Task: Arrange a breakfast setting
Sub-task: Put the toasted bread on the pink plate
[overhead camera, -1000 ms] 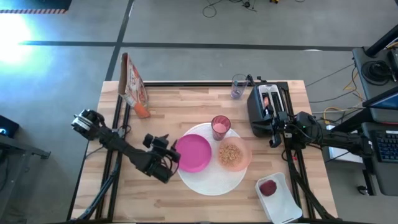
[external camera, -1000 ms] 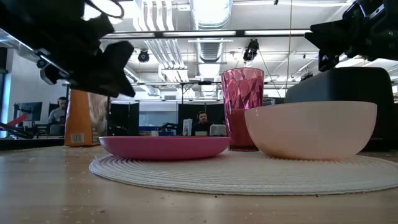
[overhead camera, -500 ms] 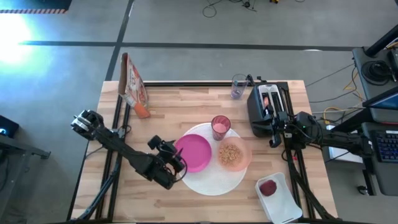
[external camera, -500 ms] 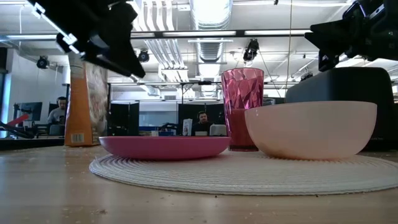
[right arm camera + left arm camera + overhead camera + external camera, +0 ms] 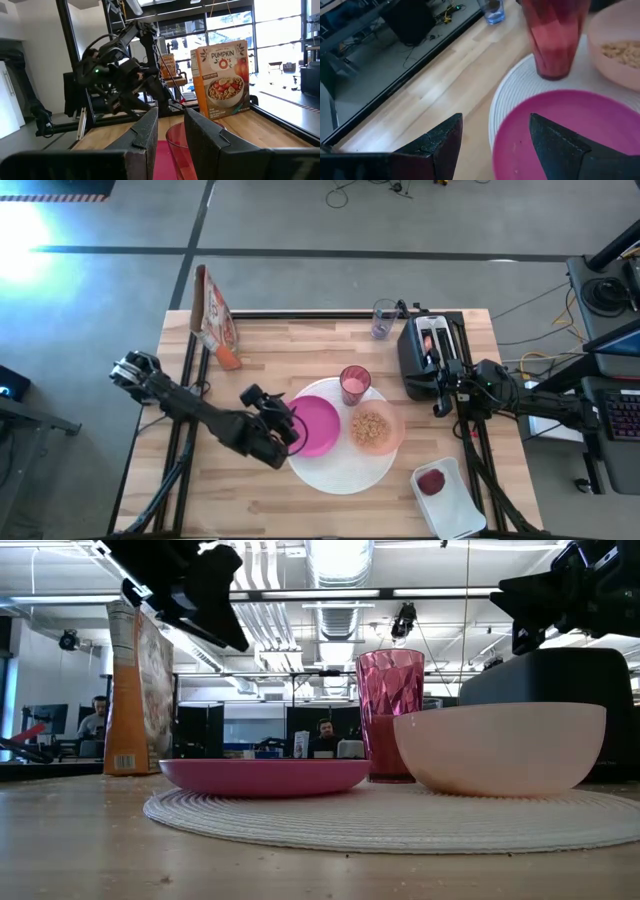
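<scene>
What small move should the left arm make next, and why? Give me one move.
Probably raise the left gripper and draw its open fingers back off the small magenta plate, which is already set in place. It hangs above the plate's left edge, empty, jaws apart, and the plate sits bare on the large white round disc. The right gripper waits by the black toaster.

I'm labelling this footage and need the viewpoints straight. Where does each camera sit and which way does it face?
High: above, straight down on the wooden table; both arms.
Low: table height, level across the woven mat to the room; arms overhead.
Left wrist: over the magenta plate, facing the pink cup; own open fingers.
Right wrist: facing the cereal box and left arm; own fingers.
All share the pink cup.
</scene>
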`<move>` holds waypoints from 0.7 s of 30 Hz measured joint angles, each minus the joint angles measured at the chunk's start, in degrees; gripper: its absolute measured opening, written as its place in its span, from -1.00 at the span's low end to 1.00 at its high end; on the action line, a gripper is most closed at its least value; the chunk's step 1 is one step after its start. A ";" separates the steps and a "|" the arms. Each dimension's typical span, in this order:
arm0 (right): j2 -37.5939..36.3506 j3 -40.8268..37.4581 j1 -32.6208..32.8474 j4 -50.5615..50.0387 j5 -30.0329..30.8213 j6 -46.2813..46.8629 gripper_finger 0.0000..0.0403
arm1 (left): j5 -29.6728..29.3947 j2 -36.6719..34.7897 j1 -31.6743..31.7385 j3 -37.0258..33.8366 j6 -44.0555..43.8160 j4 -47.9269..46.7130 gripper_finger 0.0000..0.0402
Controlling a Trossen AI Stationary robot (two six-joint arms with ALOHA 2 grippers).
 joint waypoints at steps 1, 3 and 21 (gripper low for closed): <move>0.00 0.00 0.00 0.00 0.02 0.04 -0.57 | -0.02 -0.77 0.31 -0.75 0.83 0.96 0.06; 0.00 0.00 0.00 0.00 0.02 -0.02 -0.57 | -0.41 -2.20 0.80 -2.54 4.15 3.59 0.06; 0.11 -0.02 -0.02 3.89 0.04 4.24 -0.57 | -15.79 -21.00 5.31 -26.43 37.56 41.79 0.06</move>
